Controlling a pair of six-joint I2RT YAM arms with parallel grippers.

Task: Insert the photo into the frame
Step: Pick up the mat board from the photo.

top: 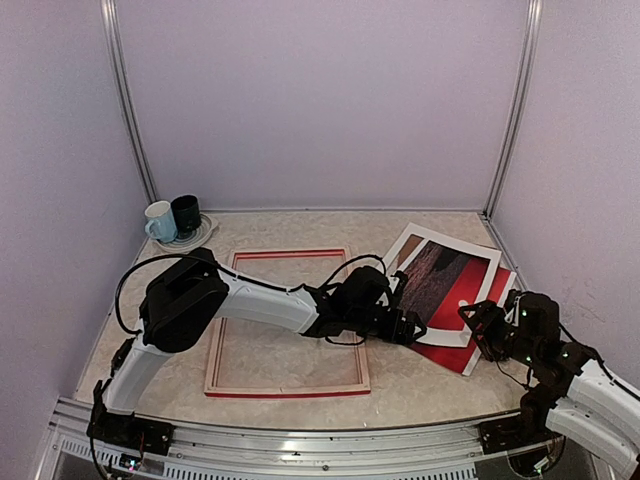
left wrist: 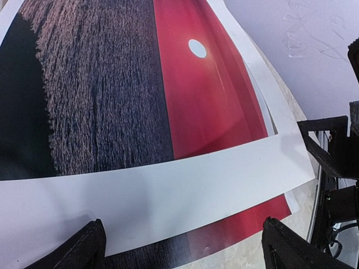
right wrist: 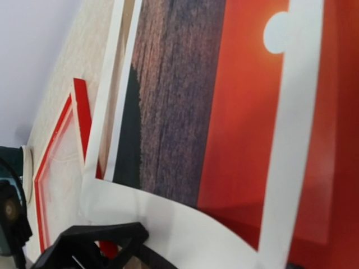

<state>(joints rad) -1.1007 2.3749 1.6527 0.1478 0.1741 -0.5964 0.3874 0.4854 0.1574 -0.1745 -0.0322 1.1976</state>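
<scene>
At the photo edge, left gripper gapes wide.

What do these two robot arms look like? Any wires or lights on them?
Both have smooth white links joined by bulky black joint housings. The left arm trails thin black cables in loops; the right arm shows small green lights on its black parts. The left gripper and right gripper are black, with angular fingers.

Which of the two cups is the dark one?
The right cup on the saucer; the left cup beside it is pale blue.
</scene>
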